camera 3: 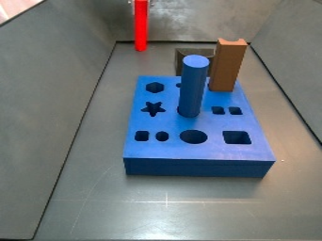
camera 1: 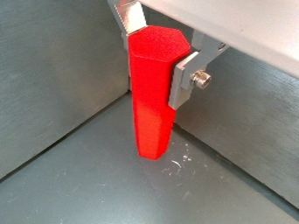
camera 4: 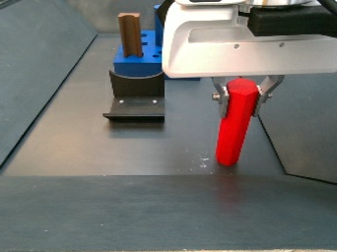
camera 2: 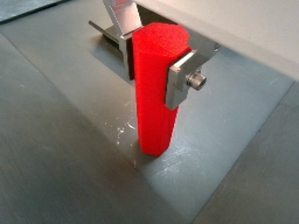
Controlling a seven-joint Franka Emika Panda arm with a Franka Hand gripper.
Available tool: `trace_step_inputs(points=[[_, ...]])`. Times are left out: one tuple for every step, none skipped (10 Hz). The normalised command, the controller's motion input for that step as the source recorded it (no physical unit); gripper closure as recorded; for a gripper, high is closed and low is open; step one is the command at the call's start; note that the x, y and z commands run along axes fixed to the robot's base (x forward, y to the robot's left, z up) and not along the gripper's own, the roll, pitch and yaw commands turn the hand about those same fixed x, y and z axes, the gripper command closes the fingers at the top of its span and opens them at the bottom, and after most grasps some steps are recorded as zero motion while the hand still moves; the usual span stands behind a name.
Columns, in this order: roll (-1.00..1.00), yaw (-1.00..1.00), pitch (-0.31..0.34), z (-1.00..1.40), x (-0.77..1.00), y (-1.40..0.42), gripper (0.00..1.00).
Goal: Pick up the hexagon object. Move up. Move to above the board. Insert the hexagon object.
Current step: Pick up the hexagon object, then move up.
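The hexagon object point(camera 1: 149, 109) is a tall red peg standing upright, its foot at the grey floor near a wall corner. It also shows in a wrist view point(camera 2: 158, 114) and in both side views point(camera 3: 139, 24) point(camera 4: 235, 123). My gripper point(camera 1: 158, 59) point(camera 2: 152, 66) point(camera 4: 241, 87) is shut on its upper end, a silver finger plate point(camera 1: 184, 79) on each side. The board point(camera 3: 164, 136) point(camera 4: 136, 61), a thick blue block with cut-out holes, lies apart from the peg in the middle of the tray.
A blue cylinder point(camera 3: 193, 85) stands in the board. A brown block point(camera 3: 228, 64) point(camera 4: 129, 31) stands at its far edge. The dark fixture point(camera 4: 134, 103) sits on the floor beside the board. Grey tray walls point(camera 1: 47, 70) rise close around the peg.
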Motion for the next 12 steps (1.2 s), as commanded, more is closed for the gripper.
trace_step_inputs(points=[[0.00,0.00,0.000,0.00,0.00,0.00,1.00],[0.00,0.00,0.000,0.00,0.00,0.00,1.00],[0.00,0.00,0.000,0.00,0.00,0.00,1.00],[0.00,0.00,0.000,0.00,0.00,0.00,1.00],[0.00,0.00,0.000,0.00,0.00,0.00,1.00],[0.00,0.00,0.000,0.00,0.00,0.00,1.00],[0.00,0.00,0.000,0.00,0.00,0.00,1.00],[0.00,0.00,0.000,0.00,0.00,0.00,1.00],[0.00,0.00,0.000,0.00,0.00,0.00,1.00],[0.00,0.00,0.000,0.00,0.00,0.00,1.00],[0.00,0.00,0.000,0.83,0.00,0.00,1.00],[0.00,0.01,-0.005,0.82,0.02,0.00,1.00]])
